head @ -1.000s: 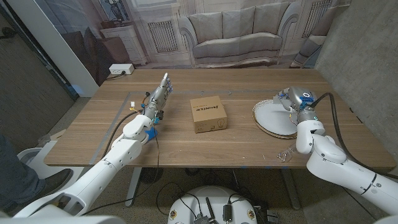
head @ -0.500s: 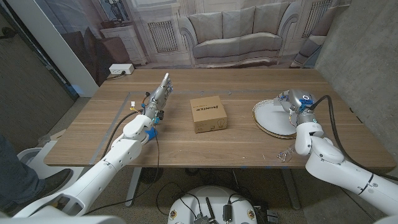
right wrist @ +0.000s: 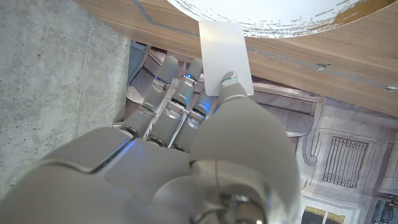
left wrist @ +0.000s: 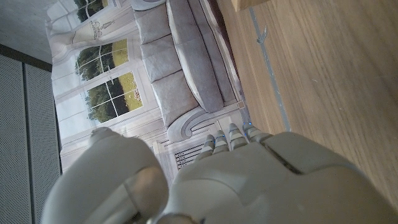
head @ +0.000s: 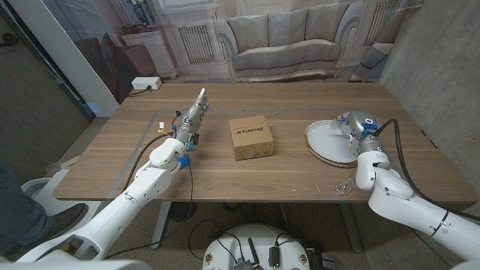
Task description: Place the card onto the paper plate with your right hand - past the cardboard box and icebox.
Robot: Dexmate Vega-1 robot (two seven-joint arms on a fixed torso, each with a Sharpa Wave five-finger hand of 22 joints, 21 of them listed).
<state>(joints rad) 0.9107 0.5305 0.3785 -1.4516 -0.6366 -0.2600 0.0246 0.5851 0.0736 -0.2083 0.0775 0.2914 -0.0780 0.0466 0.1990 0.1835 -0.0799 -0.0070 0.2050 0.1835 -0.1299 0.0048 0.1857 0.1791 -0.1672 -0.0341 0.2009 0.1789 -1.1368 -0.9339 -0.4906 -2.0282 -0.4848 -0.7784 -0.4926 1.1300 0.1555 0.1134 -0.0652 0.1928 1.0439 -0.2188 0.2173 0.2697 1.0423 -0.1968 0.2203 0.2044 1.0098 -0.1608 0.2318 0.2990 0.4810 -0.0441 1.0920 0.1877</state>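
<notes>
The white card (right wrist: 224,53) is pinched between the thumb and fingers of my right hand (right wrist: 186,130), and its far end reaches over the rim of the paper plate (right wrist: 273,12). In the head view my right hand (head: 354,124) hovers over the right side of the white, gold-rimmed paper plate (head: 324,141). The cardboard box (head: 250,137) sits mid-table, left of the plate. My left hand (head: 193,117) stands at the table's left with its fingers stretched out and holds nothing; its back (left wrist: 249,180) shows in the left wrist view.
A crumpled bit of clear plastic (head: 345,187) lies near the front edge, just in front of my right arm. A tape line (head: 147,146) marks the table's left part. A concrete wall stands close on the right.
My right arm has shifted slightly while the hand stays over the plate's right side with the card. The left hand and the box have not moved.
</notes>
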